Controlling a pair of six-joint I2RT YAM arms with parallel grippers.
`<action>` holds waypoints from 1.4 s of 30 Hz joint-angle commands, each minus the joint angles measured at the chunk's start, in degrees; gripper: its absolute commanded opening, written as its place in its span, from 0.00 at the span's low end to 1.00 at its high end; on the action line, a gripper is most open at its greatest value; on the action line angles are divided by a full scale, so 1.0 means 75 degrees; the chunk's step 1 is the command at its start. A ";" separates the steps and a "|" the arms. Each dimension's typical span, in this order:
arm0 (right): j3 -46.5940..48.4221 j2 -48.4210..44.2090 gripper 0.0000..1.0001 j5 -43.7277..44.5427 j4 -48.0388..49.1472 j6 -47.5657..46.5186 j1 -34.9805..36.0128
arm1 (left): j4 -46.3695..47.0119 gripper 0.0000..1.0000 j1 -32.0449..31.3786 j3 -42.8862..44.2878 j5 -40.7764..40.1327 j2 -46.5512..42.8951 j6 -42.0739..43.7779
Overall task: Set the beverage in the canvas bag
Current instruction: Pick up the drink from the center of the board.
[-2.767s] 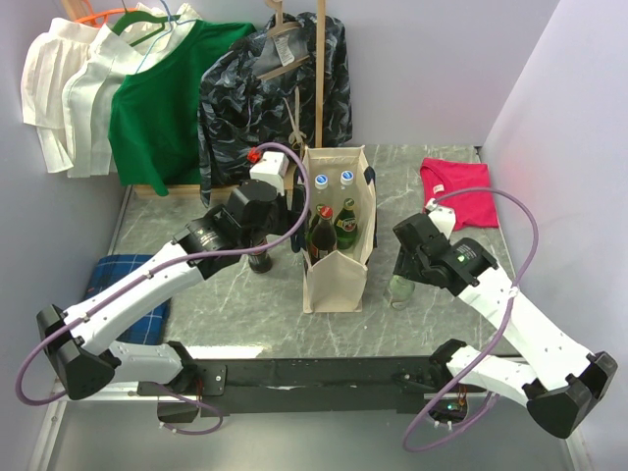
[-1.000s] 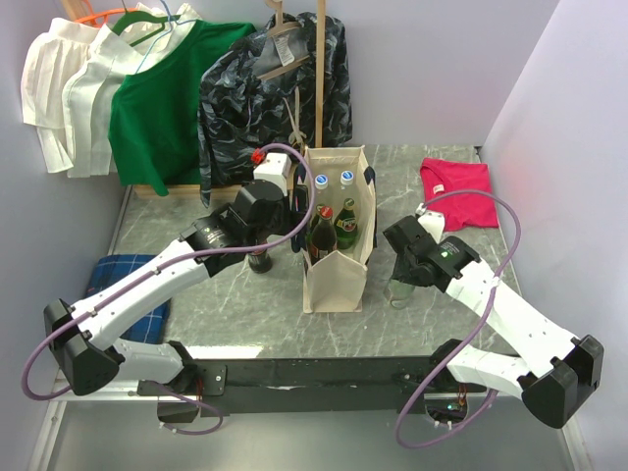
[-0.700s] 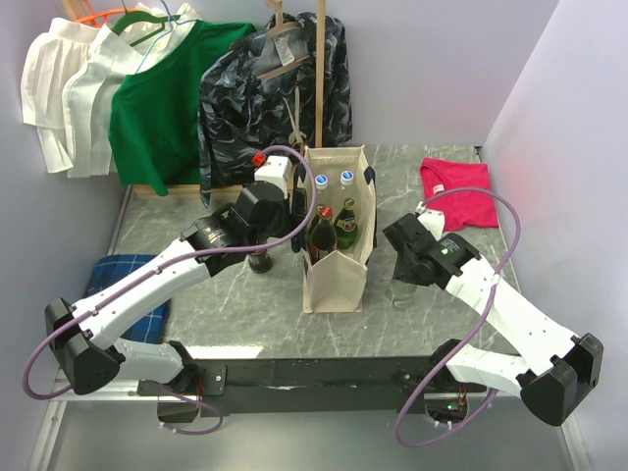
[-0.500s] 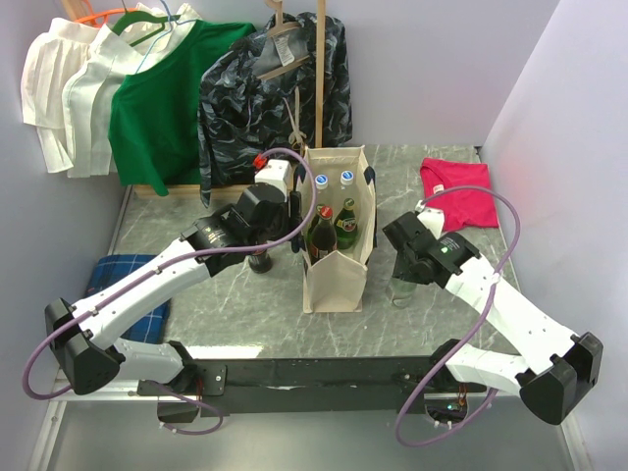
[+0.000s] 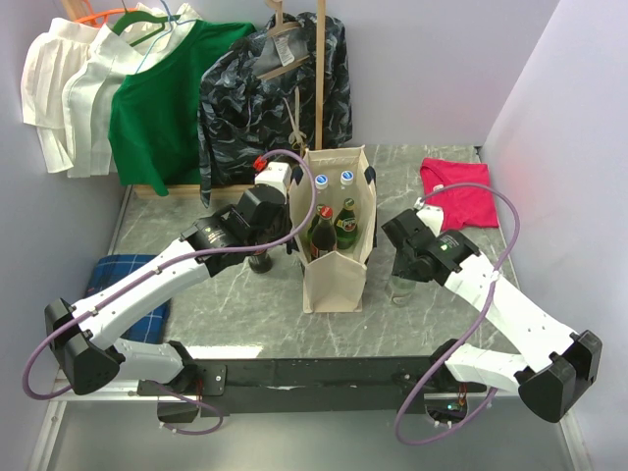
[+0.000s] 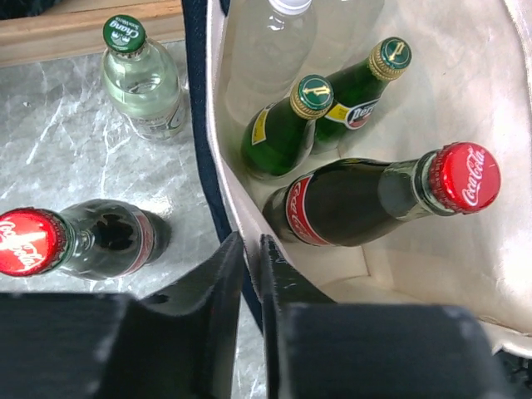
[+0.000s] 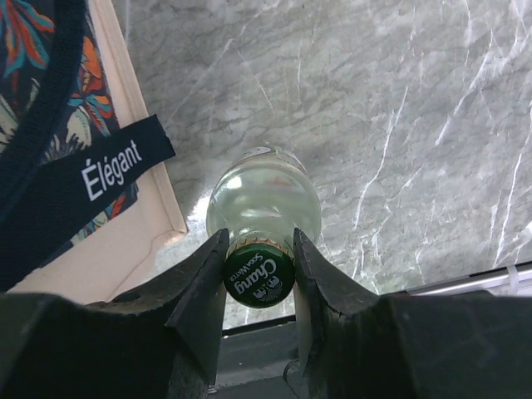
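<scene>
From above, the left arm stretches forward, and the left gripper [image 5: 287, 203] is at the left wall of the canvas bag [image 5: 337, 277]. The right arm is bent, with the right gripper [image 5: 401, 265] pointing down over the beverage [image 5: 400, 292]. This bottle stands on the grey marble table [image 5: 245, 304], just right of the bag.

In the left wrist view, the narrow jaws of the left gripper [image 6: 252, 249] pinch the cream fabric wall with its navy edging. Inside leans a dark cola bottle [image 6: 357, 204] whose red cap reads "Coca-Cola".

In the right wrist view, the right gripper [image 7: 259, 270] clamps the neck of the round, clear glass beverage [image 7: 264, 199]. Its green cap reads "Chang". A navy strap [image 7: 100, 179] reads "Élégant".
</scene>
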 commanded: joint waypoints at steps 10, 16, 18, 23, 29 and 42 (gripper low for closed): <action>0.1710 -0.0066 0.00 0.0821 0.0110 -0.0346 0.0006 | 0.0449 0.01 -0.0030 0.0082 0.0278 -0.0486 0.0133; 0.2483 -0.0007 0.00 0.1079 -0.0066 -0.0545 -0.0017 | 0.0649 0.01 -0.0030 0.0105 0.0643 -0.0462 0.0285; 0.2811 0.0005 0.00 0.1114 -0.0124 -0.0604 -0.0041 | 0.0695 0.01 -0.0030 0.0082 0.0771 -0.0497 0.0355; 0.3689 0.0075 0.00 0.1255 -0.0218 -0.0909 -0.0099 | 0.0918 0.01 -0.0030 -0.0058 0.1216 -0.0626 0.0508; 0.4767 0.0310 0.00 0.1360 -0.0242 -0.1307 -0.0146 | 0.1012 0.01 -0.0042 -0.0140 0.1791 -0.0673 0.0695; 0.6444 0.0801 0.00 0.1373 0.0367 -0.2174 -0.0146 | 0.1047 0.01 -0.0077 -0.0164 0.1897 -0.0662 0.0824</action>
